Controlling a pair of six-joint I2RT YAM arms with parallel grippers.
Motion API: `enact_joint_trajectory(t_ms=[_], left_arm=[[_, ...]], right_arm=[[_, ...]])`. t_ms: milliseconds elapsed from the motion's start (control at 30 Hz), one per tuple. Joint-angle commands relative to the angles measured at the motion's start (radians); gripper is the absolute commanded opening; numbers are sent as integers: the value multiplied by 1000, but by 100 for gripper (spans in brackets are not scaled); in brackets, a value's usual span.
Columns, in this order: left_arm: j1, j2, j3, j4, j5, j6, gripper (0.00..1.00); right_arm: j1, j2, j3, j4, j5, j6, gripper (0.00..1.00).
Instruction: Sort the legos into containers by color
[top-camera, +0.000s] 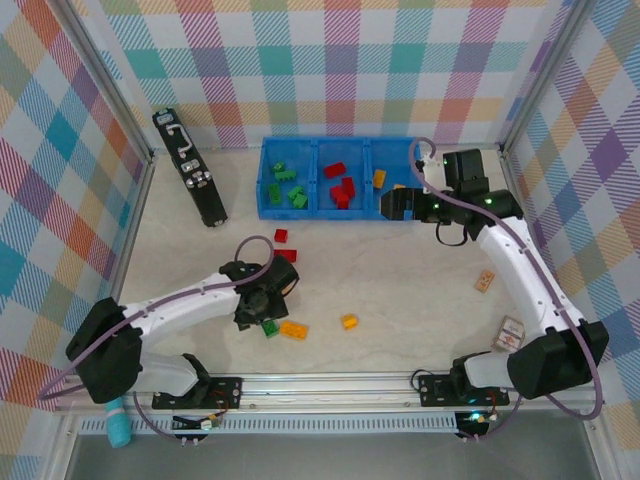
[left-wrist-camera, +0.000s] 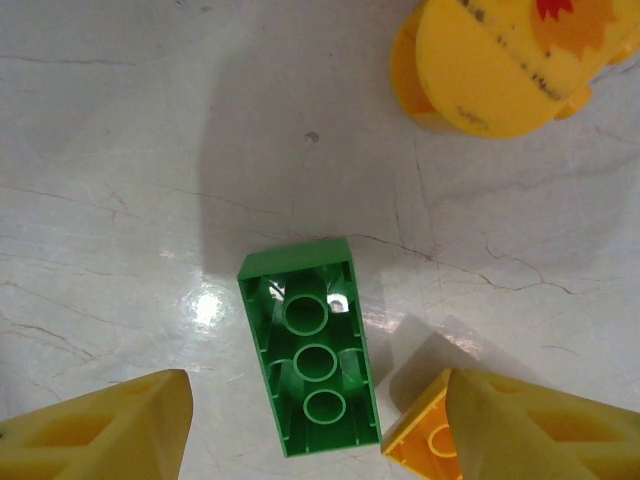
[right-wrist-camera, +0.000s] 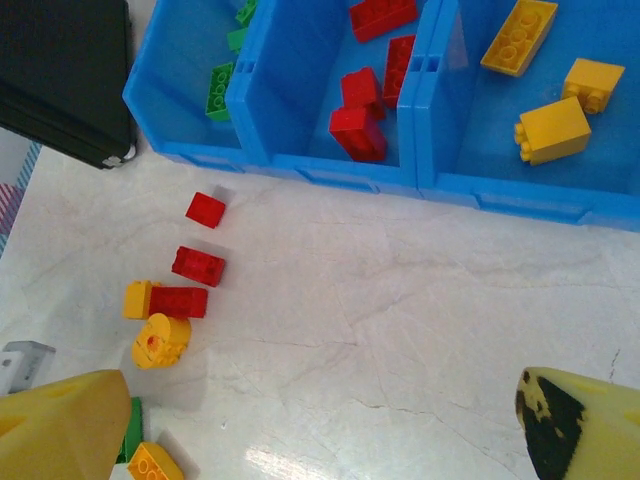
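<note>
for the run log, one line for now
left gripper open, straddling green brick | right gripper open, near tray | sorting unfinished

Pale marbled table (top-camera: 400, 290); on it a blue tray (top-camera: 300, 213), a black case (top-camera: 190, 167), scattered loose legos (top-camera: 349, 321).

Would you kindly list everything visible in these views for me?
tray: one, blue, far middle.
binned green bricks: about five, left compartment.
binned red bricks: four, middle compartment.
binned yellow bricks: three, right compartment.
loose red bricks: three, before tray.
loose yellow bricks: at least three, near side.
loose green brick: one, upside down, near middle.
black case: one, left of tray.
tan tiles: two, right side.
left claw: yellow fingers, open astride loose green brick.
right claw: yellow fingers, open at tray's right end.
</note>
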Motion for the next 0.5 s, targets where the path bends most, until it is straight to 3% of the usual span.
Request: enact_joint_trajectory(t_ms=[0,367,467], left_arm=[[-25,37,1,9,-17,-40,67],[-31,152,-82,135,37,-71,65],[-31,152,-87,135,37,-72,57]], right_arm=[[4,-30,-4,14,7,-25,99],[13,-51,3,-21,46,-55,99],[13,-50,0,-19,46,-53,99]])
